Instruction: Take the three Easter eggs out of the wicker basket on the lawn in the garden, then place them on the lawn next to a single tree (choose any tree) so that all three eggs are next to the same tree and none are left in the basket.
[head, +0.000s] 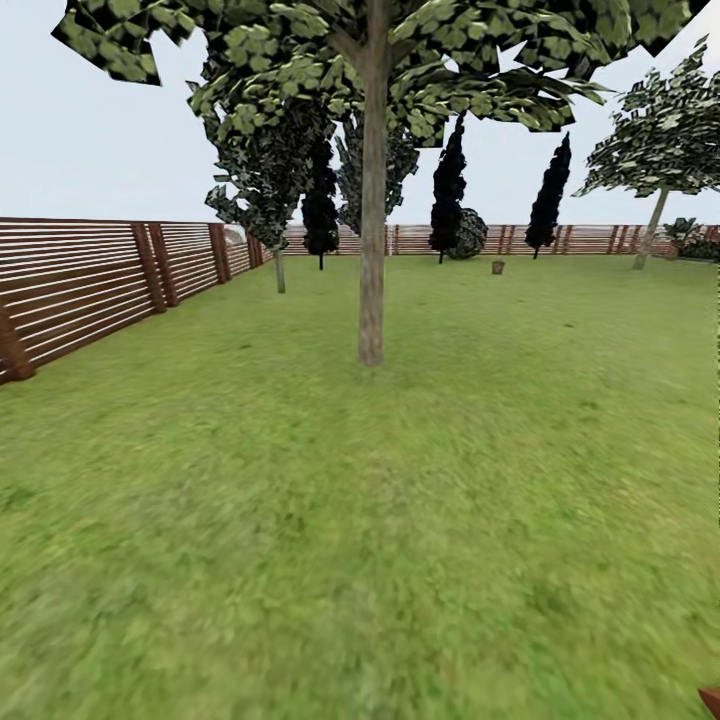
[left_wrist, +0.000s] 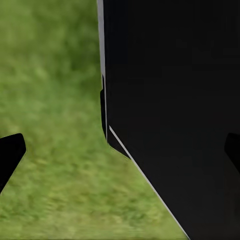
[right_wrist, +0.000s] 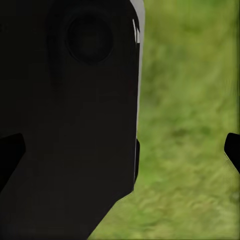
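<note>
While over the lawn (left_wrist: 55, 75), both grippers gape wide, holding nothing.

Black flat-sided robot body panel (left_wrist: 170, 100) with pale edge lines, round recess (right_wrist: 90, 37), and black fingertips (left_wrist: 10, 152).

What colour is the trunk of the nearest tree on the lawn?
Grey-brown, bare and straight; the tree shows best in the head view, rising from the green lawn.
</note>
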